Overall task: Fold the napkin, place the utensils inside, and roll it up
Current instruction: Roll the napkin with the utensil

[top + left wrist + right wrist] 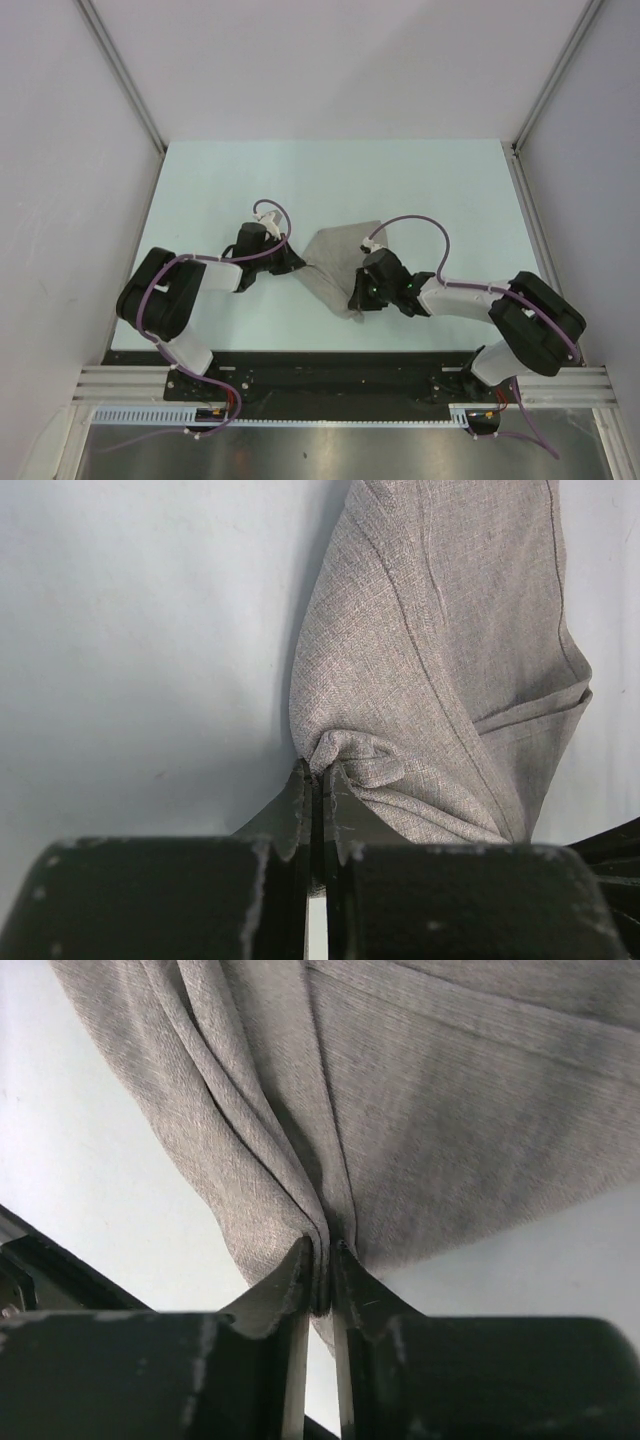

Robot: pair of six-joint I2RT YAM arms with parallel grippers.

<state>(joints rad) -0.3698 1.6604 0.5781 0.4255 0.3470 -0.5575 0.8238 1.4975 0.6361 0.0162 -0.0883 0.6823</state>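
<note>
Napkin [335, 262] lies bunched mid-worktop [330, 180], between both arms. Left end effector [318, 780] is clamped on a puckered corner. Right end effector [322, 1255] is clamped on a gathered edge. Folding looks unfinished. No utensils are visible, so loading and rolling are not yet done.

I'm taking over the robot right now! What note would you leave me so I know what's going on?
Left gripper: shut on a bunched corner of the plain light-grey soft cloth napkin.
Right gripper: shut on pleated folds at the napkin's near edge.
Napkin: in the middle of the pale table, creased and partly doubled over, between the two grippers.
Done: both grips are on; the fold is only half made and not neat.
Left: finish the fold, add the utensils (none in view), roll it up.
</note>
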